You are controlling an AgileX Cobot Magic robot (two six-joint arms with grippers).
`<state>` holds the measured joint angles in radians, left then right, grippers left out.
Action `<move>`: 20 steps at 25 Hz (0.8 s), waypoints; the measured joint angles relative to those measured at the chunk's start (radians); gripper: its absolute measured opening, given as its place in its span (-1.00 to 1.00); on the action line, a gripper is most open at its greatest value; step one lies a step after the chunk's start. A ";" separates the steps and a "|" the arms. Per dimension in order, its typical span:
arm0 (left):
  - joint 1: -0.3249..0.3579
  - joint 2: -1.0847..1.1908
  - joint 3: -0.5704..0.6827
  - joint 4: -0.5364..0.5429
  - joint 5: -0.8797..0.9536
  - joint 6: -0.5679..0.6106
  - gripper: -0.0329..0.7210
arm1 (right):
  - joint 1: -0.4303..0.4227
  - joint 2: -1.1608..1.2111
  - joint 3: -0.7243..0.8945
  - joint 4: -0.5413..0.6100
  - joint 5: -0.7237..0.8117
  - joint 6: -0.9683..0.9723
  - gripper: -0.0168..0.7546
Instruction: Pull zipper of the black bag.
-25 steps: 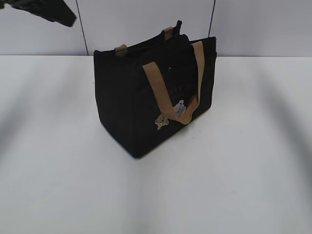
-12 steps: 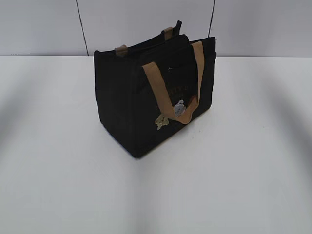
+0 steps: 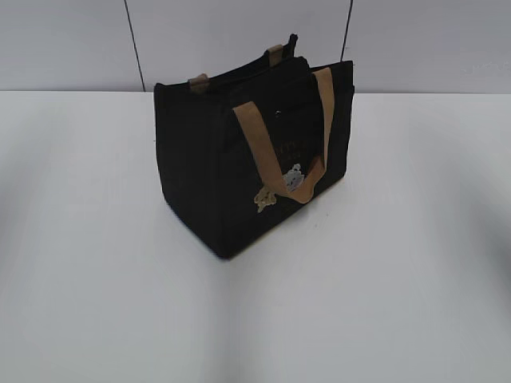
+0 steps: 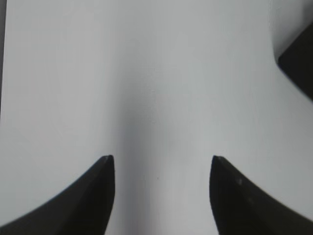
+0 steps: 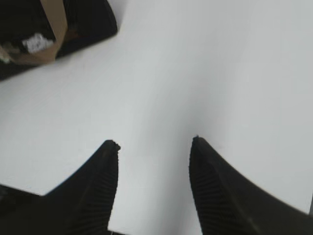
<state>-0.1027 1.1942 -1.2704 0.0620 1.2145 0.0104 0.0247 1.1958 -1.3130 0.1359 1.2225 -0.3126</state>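
The black bag (image 3: 239,159) stands upright on the white table (image 3: 383,279), with tan webbing handles (image 3: 259,148) and small bear patches (image 3: 279,187) on its front. The zipper pull is too small to make out along the bag's top. Neither gripper shows in the exterior view. My left gripper (image 4: 161,159) is open and empty over bare table; a dark corner of the bag (image 4: 298,61) sits at the right edge of its view. My right gripper (image 5: 155,142) is open and empty over the table, with the bag's lower front (image 5: 83,22) and a handle at the upper left.
A grey wall with two dark vertical seams (image 3: 132,44) stands behind the table. Soft shadows of the arms lie on the table at both sides.
The dark arm part at the exterior view's upper left one second ago has left the frame. The bag has not moved.
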 joint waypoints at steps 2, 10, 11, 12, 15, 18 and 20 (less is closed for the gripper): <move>0.000 -0.071 0.080 0.000 0.002 0.000 0.30 | 0.000 -0.100 0.130 -0.032 0.000 0.000 -0.01; 0.000 -0.413 0.373 0.000 -0.053 -0.001 0.26 | 0.000 -0.468 0.545 -0.119 -0.005 0.038 -0.01; 0.000 -0.447 0.402 0.001 -0.065 -0.001 0.25 | 0.000 -0.501 0.574 -0.120 -0.008 0.041 -0.01; 0.000 -0.488 0.437 0.000 -0.080 -0.001 0.25 | 0.000 -0.539 0.607 -0.123 -0.011 0.042 -0.02; 0.000 -0.612 0.539 0.001 -0.129 -0.001 0.25 | 0.000 -0.654 0.687 -0.124 -0.018 0.046 -0.02; 0.000 -0.744 0.628 0.001 -0.177 -0.001 0.25 | 0.000 -0.746 0.739 -0.125 -0.021 0.049 -0.02; 0.000 -0.821 0.677 0.001 -0.201 -0.001 0.25 | 0.000 -0.814 0.774 -0.125 -0.029 0.049 -0.02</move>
<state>-0.1027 0.3736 -0.5934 0.0633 1.0136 0.0095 0.0247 0.3819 -0.5386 0.0110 1.1939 -0.2641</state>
